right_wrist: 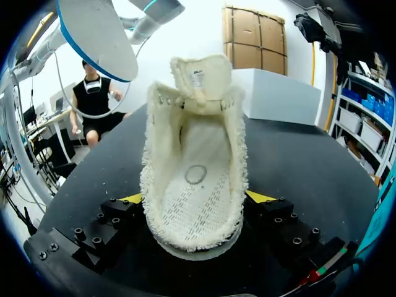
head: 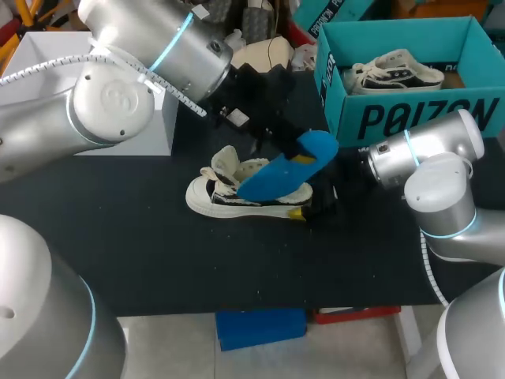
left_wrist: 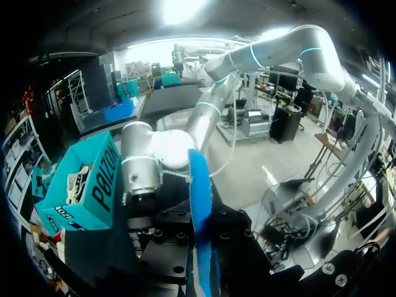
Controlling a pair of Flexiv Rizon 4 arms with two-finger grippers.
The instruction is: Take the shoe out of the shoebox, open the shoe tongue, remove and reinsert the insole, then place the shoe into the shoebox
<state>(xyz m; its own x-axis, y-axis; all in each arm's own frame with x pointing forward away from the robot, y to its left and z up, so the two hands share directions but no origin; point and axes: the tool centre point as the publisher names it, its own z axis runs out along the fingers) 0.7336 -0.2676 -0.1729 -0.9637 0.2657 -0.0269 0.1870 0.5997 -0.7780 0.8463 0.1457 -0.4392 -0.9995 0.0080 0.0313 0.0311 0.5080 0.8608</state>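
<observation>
On black table [head: 158, 253] — right gripper [right_wrist: 195, 198] clamps shoe [head: 211, 197] at heel; left gripper [left_wrist: 203, 238] pinches blue insole [head: 284, 170] above.

A plain white rectangular box [head: 162, 126] [right_wrist: 278, 96] stands at the far left corner of the matte black tabletop [head: 158, 260] [right_wrist: 309, 161], its flat sides upright and its base resting on the surface.

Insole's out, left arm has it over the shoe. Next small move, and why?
Probably lower the left end effector so the blue insole slides lower end first into the shoe. The insole hangs well above the opening and off to one side. The right wrist view shows the tongue lifted and the footbed bare. The right end effector clamps the heel, so the shoe looks steadied.
</observation>
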